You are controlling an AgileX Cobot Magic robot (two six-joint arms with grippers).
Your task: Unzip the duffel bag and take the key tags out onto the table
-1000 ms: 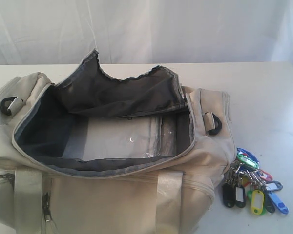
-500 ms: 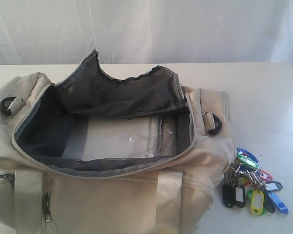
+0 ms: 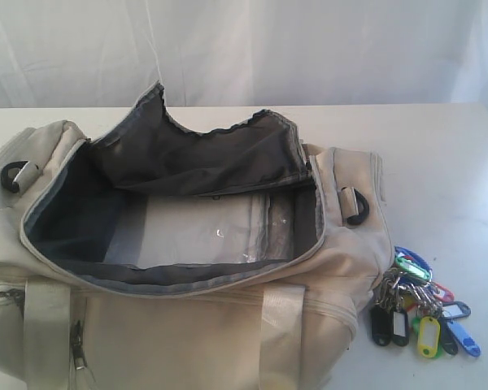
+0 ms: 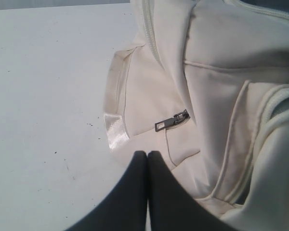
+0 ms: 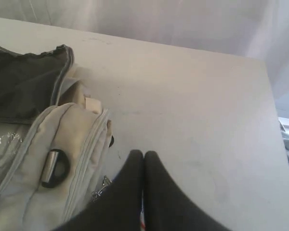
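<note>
Cloth duffel bag point(image 3: 187, 337) (matt weave)

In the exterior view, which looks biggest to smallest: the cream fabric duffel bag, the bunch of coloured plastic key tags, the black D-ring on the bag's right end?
Largest: the cream fabric duffel bag.
Next: the bunch of coloured plastic key tags.
Smallest: the black D-ring, though it sits farther back.

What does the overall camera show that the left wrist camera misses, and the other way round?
Only the exterior view shows the key tags, lying on the table just right of the duffel bag, and the bag's open top with its dark lining. Only the left wrist view shows the left tool, its dark fingers almost closed. Both show the cream bag and the white table.
</note>
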